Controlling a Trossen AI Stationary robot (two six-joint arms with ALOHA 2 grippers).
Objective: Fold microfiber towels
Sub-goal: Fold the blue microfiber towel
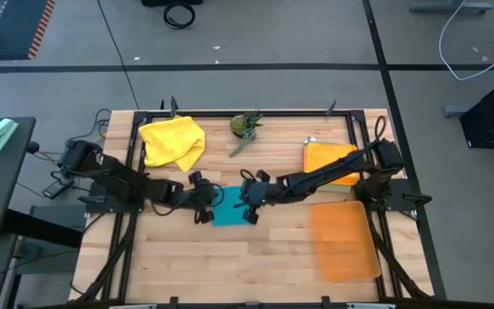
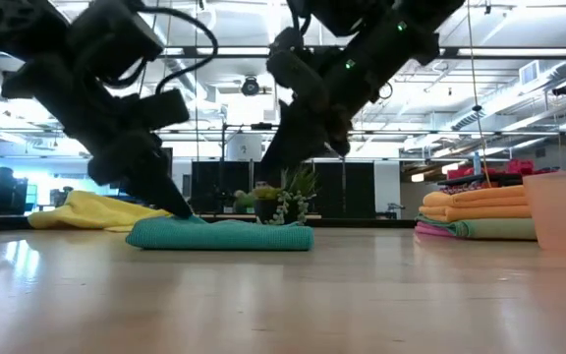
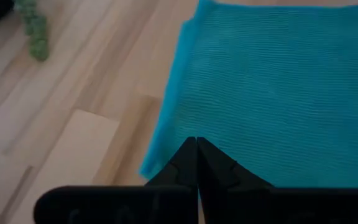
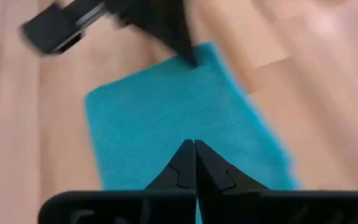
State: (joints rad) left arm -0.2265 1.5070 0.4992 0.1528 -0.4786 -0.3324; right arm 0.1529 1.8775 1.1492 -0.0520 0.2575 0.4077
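A folded teal towel (image 1: pixel 227 208) lies near the middle of the counter (image 1: pixel 230 266). The left end effector (image 3: pixel 196 163) rests on the towel's left edge, its fingers pressed together. The right end effector (image 4: pixel 194 163) sits at the towel's right edge, fingers also together. A crumpled yellow towel (image 1: pixel 172 142) lies at the back left; a stack of folded towels (image 1: pixel 328 160) sits at the right.

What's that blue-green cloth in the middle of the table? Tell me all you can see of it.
The teal towel is a small soft cloth with a fine ribbed weave. It lies folded into a flat, slightly puffy pad on the wooden table, mid-table between the two arms. The left gripper, fingers shut, presses on one edge; the right gripper, fingers also shut, sits over the opposite edge. Nothing else touches it.
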